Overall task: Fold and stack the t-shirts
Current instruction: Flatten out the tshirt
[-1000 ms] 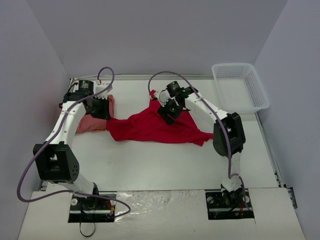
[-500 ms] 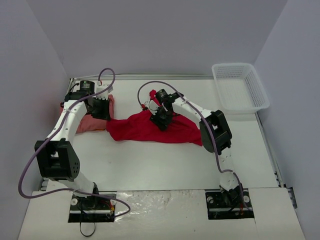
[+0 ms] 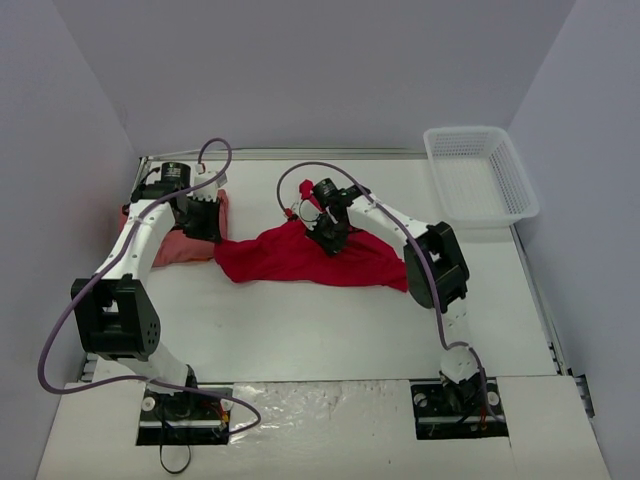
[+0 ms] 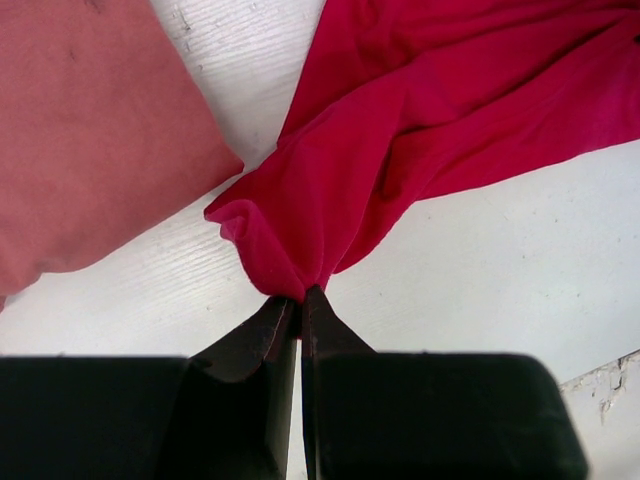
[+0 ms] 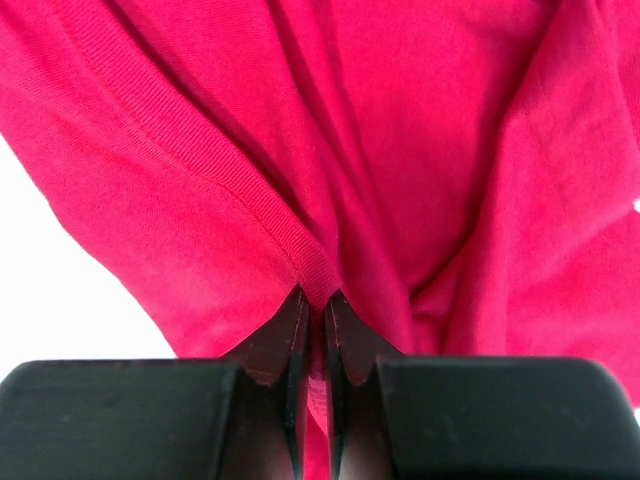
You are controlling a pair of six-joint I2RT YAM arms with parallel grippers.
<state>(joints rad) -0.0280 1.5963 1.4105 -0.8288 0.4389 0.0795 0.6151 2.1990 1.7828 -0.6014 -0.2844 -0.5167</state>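
The red t-shirt [image 3: 300, 257] lay crumpled across the middle of the table [image 3: 320, 330], spread between the 2 arms. The left gripper [image 4: 299, 300] was clenched on the shirt's left corner, just beside the folded pink t-shirt [image 4: 90, 130] at the table's far-left side. The right gripper [image 5: 315, 305] was pinched tight on a ribbed hem near the shirt's middle. A white basket [image 3: 482, 176] sat at the far-right corner, well apart.

White arm links [image 3: 130, 240], black joint housings [image 3: 115, 320], looping purple cables [image 3: 318, 166], black tapered gripper fingers [image 4: 262, 335]
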